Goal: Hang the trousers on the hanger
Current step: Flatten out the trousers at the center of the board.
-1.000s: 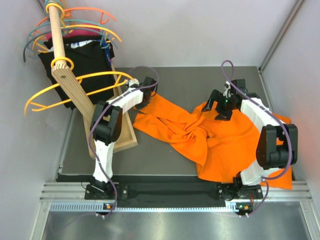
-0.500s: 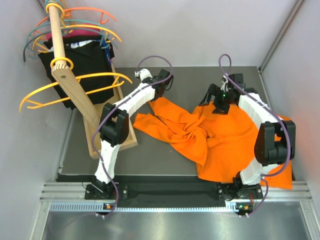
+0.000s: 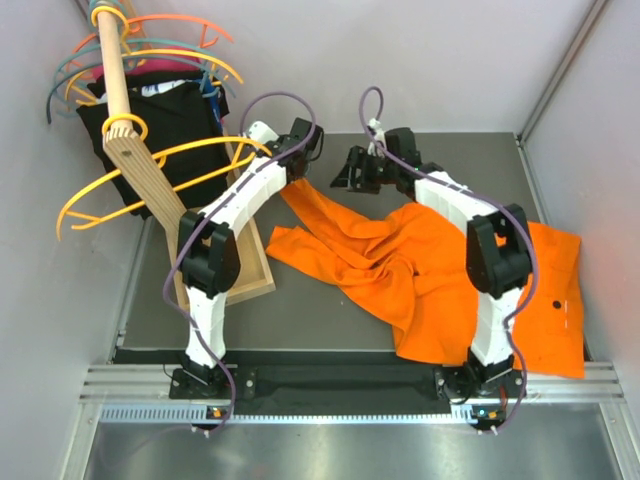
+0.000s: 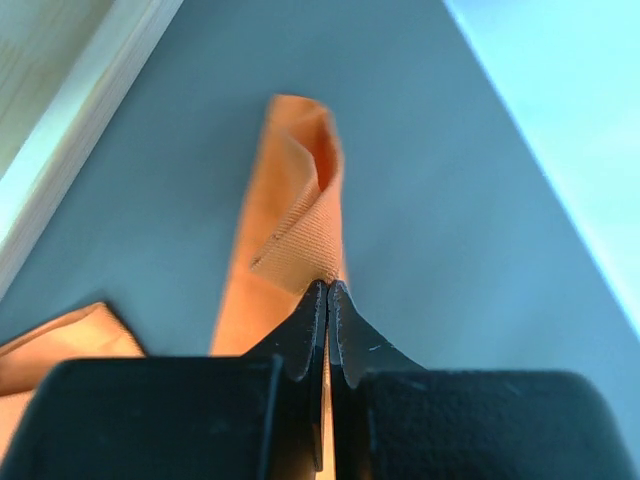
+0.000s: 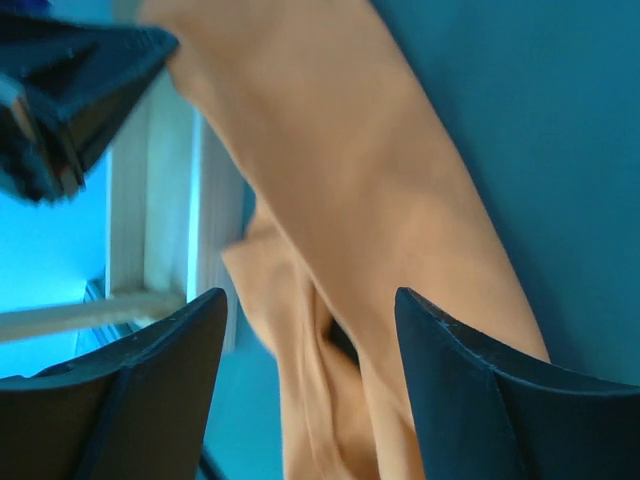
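The bright orange trousers (image 3: 430, 270) lie rumpled across the middle and right of the dark table. One leg stretches toward the back left. My left gripper (image 3: 295, 172) is shut on the end of that leg; the left wrist view shows the fabric (image 4: 290, 210) pinched between the closed jaws (image 4: 328, 287). My right gripper (image 3: 350, 178) is open just right of it, above the same leg (image 5: 350, 180), with nothing between its jaws (image 5: 308, 300). The amber-yellow hanger (image 3: 200, 145) hangs on the wooden rack to the left, apart from both grippers.
A slanted wooden rack with a pole (image 3: 115, 70) stands at the back left on a wooden base (image 3: 250, 270). Black garments (image 3: 165, 115) and coral and teal hangers (image 3: 160, 30) hang on it. Grey walls close in the table on three sides.
My right gripper has swung left across the table to beside the left gripper, uncovering the trousers' right part. My left gripper has pulled the leg end up and toward the back.
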Controlling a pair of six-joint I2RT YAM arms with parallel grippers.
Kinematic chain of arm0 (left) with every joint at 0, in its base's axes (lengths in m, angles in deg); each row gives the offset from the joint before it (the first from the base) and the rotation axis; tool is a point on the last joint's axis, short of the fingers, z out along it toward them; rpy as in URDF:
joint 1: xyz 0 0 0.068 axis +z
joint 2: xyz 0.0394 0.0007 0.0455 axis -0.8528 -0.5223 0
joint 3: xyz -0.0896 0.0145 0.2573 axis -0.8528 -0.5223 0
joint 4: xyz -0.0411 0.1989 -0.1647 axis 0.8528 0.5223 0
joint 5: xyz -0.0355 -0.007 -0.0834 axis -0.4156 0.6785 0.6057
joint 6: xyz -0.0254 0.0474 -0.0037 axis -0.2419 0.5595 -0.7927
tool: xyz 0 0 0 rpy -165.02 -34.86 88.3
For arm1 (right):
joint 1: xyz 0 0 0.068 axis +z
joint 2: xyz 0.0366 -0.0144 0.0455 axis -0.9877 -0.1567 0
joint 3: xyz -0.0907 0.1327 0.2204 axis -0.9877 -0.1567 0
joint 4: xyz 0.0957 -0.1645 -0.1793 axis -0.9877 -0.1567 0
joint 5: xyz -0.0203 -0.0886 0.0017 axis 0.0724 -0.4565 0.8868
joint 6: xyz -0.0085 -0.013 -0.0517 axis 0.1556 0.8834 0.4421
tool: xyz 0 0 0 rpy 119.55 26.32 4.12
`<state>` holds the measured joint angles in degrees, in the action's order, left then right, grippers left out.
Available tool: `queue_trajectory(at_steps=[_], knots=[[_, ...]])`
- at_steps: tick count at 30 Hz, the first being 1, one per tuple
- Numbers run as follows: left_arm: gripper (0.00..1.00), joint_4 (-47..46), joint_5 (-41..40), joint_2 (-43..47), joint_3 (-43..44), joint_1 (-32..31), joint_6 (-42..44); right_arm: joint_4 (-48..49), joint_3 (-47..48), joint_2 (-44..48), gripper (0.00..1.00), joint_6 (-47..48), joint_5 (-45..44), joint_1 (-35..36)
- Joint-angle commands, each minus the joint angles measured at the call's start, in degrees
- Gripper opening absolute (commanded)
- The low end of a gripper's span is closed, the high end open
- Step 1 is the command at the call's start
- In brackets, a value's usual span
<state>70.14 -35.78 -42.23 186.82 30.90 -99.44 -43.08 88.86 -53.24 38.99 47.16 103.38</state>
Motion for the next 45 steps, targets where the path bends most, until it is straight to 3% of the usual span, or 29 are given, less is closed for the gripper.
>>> queue_trajectory(at_steps=[1,8,21,26,28,31,33,35,36,37,38,41,45], knots=[[0.00,-2.76,0.54,4.06,0.40,0.28,-2.59,12.59,6.83,-6.06,0.66,0.69,2.25,1.51],[0.00,-2.15,3.00,5.03,-2.23,0.63,-5.49,15.68,20.09,-17.24,0.57,-0.01,9.28,4.23],[0.00,-2.06,2.57,6.43,-2.50,1.86,-7.52,17.44,22.14,-21.03,0.50,-1.77,12.46,7.93],[0.00,-3.29,2.48,6.70,-3.20,2.21,-8.13,16.83,26.78,-25.50,0.42,-4.23,12.89,8.10],[0.00,-3.20,2.56,6.61,-3.03,2.22,-8.04,14.98,26.79,-25.60,0.45,-2.92,10.79,8.19],[0.00,-3.11,2.65,7.22,-3.38,2.22,-8.04,14.19,25.04,-24.20,0.58,-0.28,7.80,8.11],[0.00,-3.38,3.26,7.49,-3.82,2.22,-8.30,13.31,25.64,-24.28,0.58,0.86,5.79,8.19],[0.00,-3.82,3.70,7.57,-4.26,2.22,-8.13,12.52,26.96,-24.89,0.49,1.39,4.64,8.11],[0.00,-4.08,3.88,7.49,-4.52,2.22,-8.04,12.52,27.32,-25.16,0.39,1.39,3.67,8.11],[0.00,-4.17,3.71,7.40,-4.61,2.22,-7.96,12.52,27.84,-25.33,0.11,1.13,2.97,8.11],[0.00,-5.13,3.53,7.31,-4.87,2.22,-7.17,12.61,29.24,-25.59,0.03,0.87,1.83,7.93],[0.00,-8.29,1.87,7.66,-7.23,2.39,-4.36,12.52,33.99,-28.14,0.00,-0.63,1.73,7.49],[0.00,-20.92,0.11,9.68,-12.51,2.92,1.18,12.78,41.45,-32.52,0.00,-0.72,-0.02,6.79]])
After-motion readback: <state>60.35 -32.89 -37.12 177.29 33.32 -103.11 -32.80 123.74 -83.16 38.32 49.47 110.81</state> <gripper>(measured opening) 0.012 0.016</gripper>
